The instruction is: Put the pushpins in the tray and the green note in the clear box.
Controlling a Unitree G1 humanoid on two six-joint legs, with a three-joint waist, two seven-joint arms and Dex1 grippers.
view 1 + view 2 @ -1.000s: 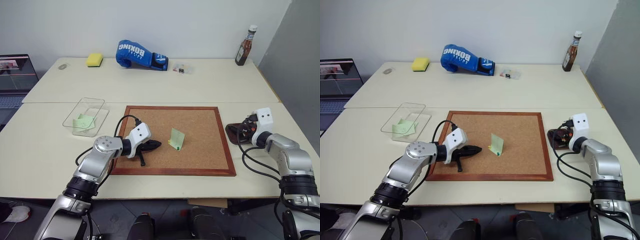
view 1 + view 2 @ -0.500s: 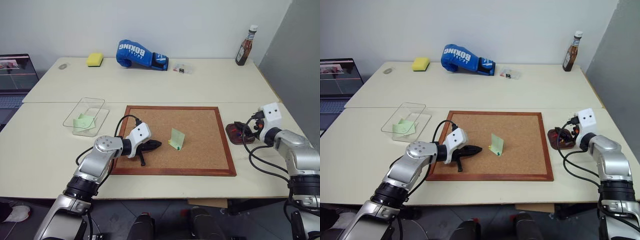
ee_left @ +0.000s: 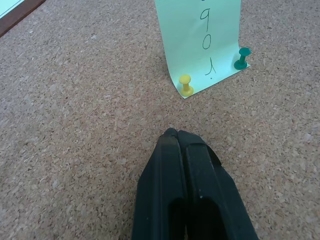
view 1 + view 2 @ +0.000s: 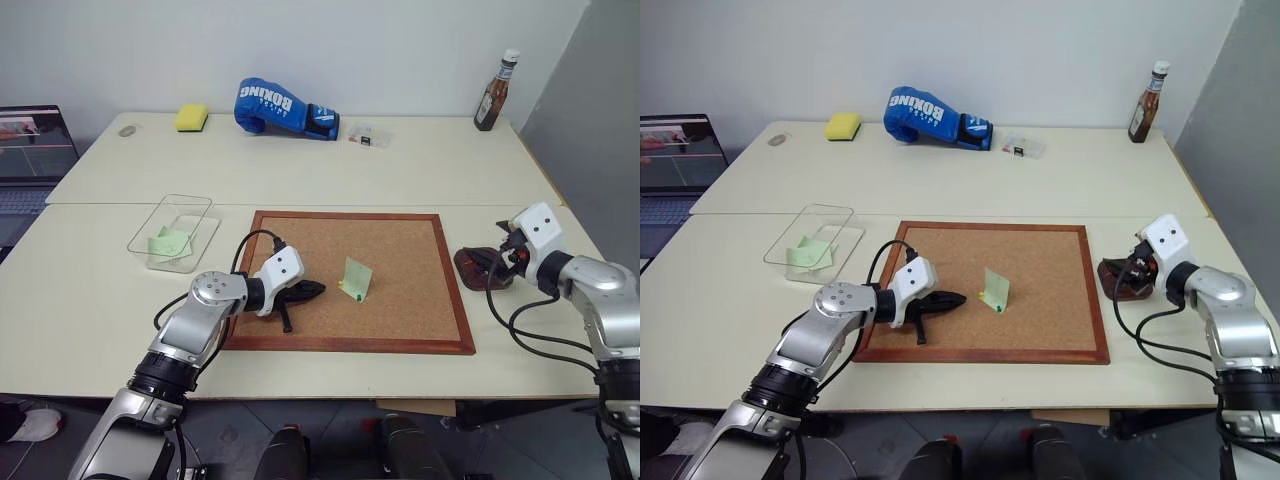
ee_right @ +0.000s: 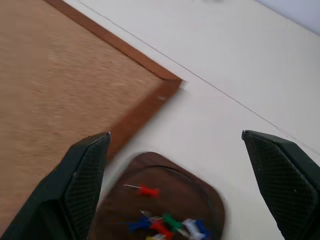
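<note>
You have one pale green paper note [image 4: 357,277] standing curled on the wood-framed corkboard [image 4: 420,330], pinned at its lower edge by a small yellow pushpin [image 3: 185,85] and a small green pushpin [image 3: 242,58]; a second pale green slip [image 4: 167,242] already lies in the shallow clear plastic box [image 4: 205,221], well apart on the table to the board's left. Your small dark reddish-brown tray [image 5: 165,212] sits just beside the board's right edge and holds a loose cluster of red, blue, green and white pins.

What has changed: your right gripper [image 5: 181,172], its black fingers spread wide and empty, has lifted a little over the tray within the last second, rolling as it went; it was already open before that, so this does not show a pin just dropped off.

Your left gripper [image 3: 179,137] has stayed put, fingers pressed together on nothing, its tip low over the cork just short of the yellow pin.

So you probably have two pins and one note left; free the pins first, since the note cannot move until they are out.
</note>
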